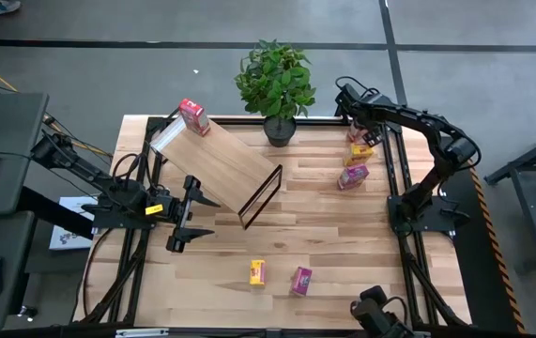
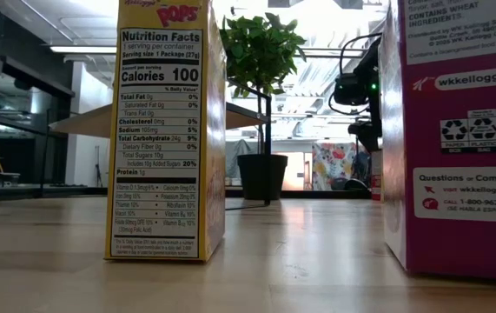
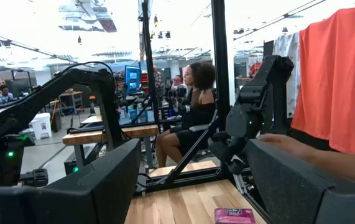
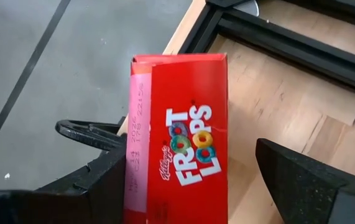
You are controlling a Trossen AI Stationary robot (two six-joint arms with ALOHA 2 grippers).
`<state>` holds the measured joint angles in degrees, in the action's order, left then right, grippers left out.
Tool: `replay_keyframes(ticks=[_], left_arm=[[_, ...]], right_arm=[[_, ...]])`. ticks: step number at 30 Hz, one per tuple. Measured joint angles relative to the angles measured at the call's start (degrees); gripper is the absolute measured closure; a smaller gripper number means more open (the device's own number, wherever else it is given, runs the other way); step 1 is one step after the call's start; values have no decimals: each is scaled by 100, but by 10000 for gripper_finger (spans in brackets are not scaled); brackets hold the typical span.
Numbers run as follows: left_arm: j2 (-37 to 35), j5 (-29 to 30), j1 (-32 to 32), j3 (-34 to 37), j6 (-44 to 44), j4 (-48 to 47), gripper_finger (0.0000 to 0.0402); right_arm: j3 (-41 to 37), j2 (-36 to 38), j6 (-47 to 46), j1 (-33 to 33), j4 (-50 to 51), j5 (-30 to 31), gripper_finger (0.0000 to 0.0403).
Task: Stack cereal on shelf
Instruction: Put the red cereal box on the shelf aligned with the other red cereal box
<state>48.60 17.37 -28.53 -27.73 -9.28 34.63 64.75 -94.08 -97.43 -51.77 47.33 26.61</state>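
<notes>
Your right gripper (image 4: 189,180), jaws spread, straddles a red box (image 4: 180,137) upper right, lined up to pinch it. Left gripper (image 1: 185,214), spread, waits mid-left beside the shelf (image 1: 219,161).

Red box (image 4: 180,143) is showing "Kellogg's Froot Loops"; yellow box (image 2: 165,130) is reading "Nutrition Facts, Calories 100"; magenta box (image 2: 460,130) is showing "wkkellogg.com".

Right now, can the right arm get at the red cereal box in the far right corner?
Probably yes. The right gripper is open with the red cereal box already between its fingers, and nothing blocks it.
</notes>
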Motion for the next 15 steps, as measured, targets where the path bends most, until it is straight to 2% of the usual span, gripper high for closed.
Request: replay_keyframes(ticks=[15], left_arm=[[0, 0, 0, 0, -87, 78, 116]], right_arm=[[0, 0, 0, 0, -20, -229, 89]])
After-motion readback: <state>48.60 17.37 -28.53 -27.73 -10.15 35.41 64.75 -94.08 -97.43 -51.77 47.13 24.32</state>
